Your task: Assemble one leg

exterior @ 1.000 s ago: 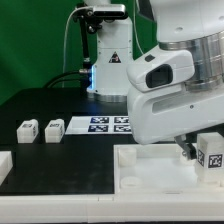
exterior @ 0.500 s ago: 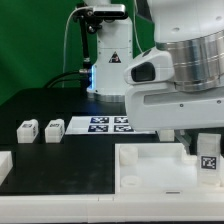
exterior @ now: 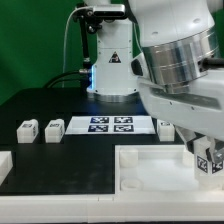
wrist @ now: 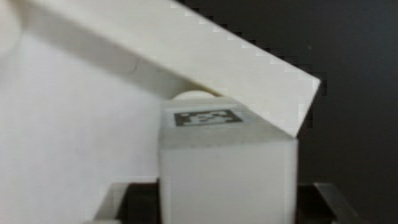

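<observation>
My gripper is shut on a leg, a small white peg with a black-and-white tag, at the exterior view's right. It holds the leg over the right end of the large white tray-like part. In the wrist view the held leg fills the middle between the dark fingers, with its tag facing the camera and the tray's corner just beyond it. Two more legs stand at the exterior view's left.
The marker board lies on the black table behind the tray. Another white part sits at the left edge. A white peg stands beside the marker board's right end. A camera stand rises at the back.
The arm has rotated and tilted over the tray's right end. The held leg has stayed near the tray's right corner and shifted slightly.
</observation>
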Action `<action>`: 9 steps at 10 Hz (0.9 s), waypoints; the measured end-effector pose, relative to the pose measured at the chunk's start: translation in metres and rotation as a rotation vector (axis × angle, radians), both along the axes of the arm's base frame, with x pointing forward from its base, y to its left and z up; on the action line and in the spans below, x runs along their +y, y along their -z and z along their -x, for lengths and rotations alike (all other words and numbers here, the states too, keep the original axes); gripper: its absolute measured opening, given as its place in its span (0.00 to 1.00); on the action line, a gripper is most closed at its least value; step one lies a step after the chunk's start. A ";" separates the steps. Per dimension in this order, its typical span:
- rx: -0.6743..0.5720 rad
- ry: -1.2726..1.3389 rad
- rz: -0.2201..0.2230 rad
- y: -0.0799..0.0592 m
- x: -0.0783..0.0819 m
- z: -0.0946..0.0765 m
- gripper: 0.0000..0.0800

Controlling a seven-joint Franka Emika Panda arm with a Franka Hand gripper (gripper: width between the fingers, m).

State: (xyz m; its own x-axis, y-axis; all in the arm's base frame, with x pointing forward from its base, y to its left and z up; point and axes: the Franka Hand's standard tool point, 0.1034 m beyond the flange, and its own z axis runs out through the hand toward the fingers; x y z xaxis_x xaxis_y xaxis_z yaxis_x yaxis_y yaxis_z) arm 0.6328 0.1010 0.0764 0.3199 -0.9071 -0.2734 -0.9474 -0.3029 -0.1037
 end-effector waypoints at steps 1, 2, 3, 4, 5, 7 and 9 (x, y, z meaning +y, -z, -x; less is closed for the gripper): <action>0.031 0.096 -0.009 0.000 0.001 0.001 0.38; 0.066 0.204 -0.015 0.000 0.005 0.002 0.38; 0.051 0.153 -0.015 0.000 0.006 0.002 0.38; 0.050 0.152 -0.016 0.000 0.006 0.003 0.38; 0.010 0.050 -0.012 0.001 0.005 0.002 0.47; -0.088 -0.231 0.007 0.004 0.006 0.004 0.78; -0.150 -0.434 0.016 0.004 0.007 0.003 0.81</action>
